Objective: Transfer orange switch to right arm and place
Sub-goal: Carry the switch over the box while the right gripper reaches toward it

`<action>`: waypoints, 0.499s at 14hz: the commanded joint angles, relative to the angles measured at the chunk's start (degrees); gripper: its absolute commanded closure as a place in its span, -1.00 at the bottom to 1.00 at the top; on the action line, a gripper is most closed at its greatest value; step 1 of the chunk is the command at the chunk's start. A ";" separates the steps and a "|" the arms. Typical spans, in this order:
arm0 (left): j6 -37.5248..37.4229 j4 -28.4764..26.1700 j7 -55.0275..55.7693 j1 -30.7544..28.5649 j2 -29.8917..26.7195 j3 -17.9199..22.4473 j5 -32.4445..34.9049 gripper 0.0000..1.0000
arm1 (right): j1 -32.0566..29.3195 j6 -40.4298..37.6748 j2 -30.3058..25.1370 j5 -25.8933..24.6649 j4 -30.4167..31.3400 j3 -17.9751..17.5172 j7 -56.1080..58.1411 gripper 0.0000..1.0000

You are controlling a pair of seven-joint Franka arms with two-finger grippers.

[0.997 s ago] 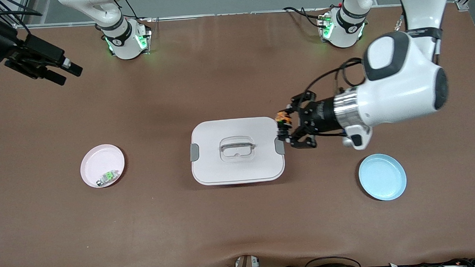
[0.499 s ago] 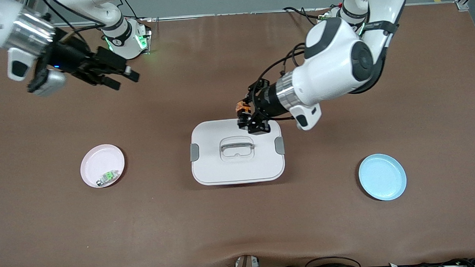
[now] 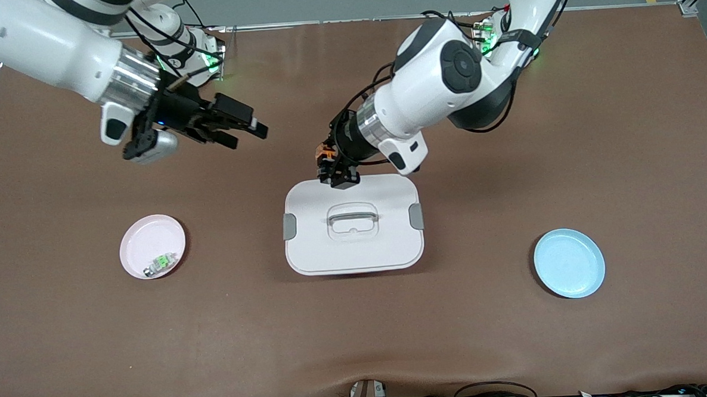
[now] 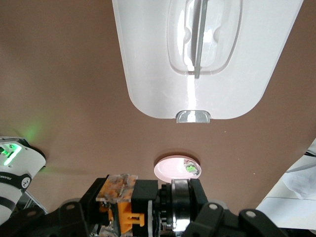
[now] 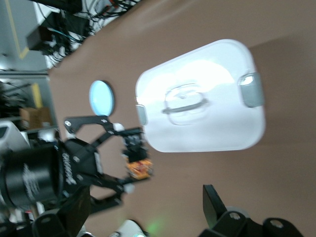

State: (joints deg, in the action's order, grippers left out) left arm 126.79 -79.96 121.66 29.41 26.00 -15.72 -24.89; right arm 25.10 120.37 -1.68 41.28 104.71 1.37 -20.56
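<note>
Moved since a second ago: left gripper (image 3: 335,170), formerly beside the box lid's clasp at the left arm's end, now over the lid's edge farthest from the front camera, toward the middle of the table; right gripper (image 3: 244,129), formerly high at the right arm's end of the table, now swung inward over bare tabletop, pointing toward the left gripper. Orange switch (image 3: 326,155): clamped in the left gripper's closed fingers, carried aloft; seen in the right wrist view as an orange-ended part (image 5: 139,168) pinched between the dark fingers. Right gripper fingers: spread wide, holding nothing, well apart from the switch. White box lid (image 3: 353,223): unmoved at centre, handle in the middle, grey clasps at both ends. Pink plate (image 3: 143,234): toward the right arm's end, holding a small green-and-silver part (image 3: 158,264), untouched. Blue plate (image 3: 569,262): toward the left arm's end, bare. Meaning for the task: both arms converging above the middle of the table, handover apparently being set up but not yet made; gap between the grippers not yet closed. Judged next: right gripper brought onto the exposed end of the switch, closed, then left grip released. Risk: tiny part, little free surface to seize, liable to slip or drop during exchange.
</note>
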 commanded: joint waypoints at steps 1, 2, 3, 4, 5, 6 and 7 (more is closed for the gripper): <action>3.71 0.33 1.92 2.84 0.10 0.69 1.42 0.71 | 2.92 5.65 -0.87 2.57 3.83 0.65 -0.18 -1.00; 5.21 0.33 2.61 3.46 0.10 0.69 1.42 0.71 | 3.20 6.45 -0.44 2.84 4.45 0.65 0.52 -1.00; 6.70 0.24 3.32 4.25 0.19 0.60 1.42 0.71 | 3.20 6.54 0.18 3.01 4.54 0.65 2.09 -1.00; 7.85 0.33 3.50 4.60 0.28 0.60 1.34 0.69 | 3.20 6.28 0.53 4.14 4.72 0.65 3.93 -1.00; 8.12 0.33 3.50 4.87 0.54 0.60 1.25 0.67 | 2.94 5.85 0.71 5.55 4.98 0.74 6.65 -1.00; 8.12 0.33 3.41 4.87 0.45 0.43 1.25 0.64 | 2.41 5.41 0.71 5.74 5.85 0.74 9.02 -1.00; 8.12 0.24 3.33 4.96 0.45 0.34 1.25 0.64 | 2.15 4.97 0.62 5.91 6.56 0.91 10.79 -1.00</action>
State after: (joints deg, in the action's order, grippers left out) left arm 133.98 -79.96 123.87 33.89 26.31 -15.65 -24.77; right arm 27.74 125.93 -0.53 45.02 109.53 1.79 -14.15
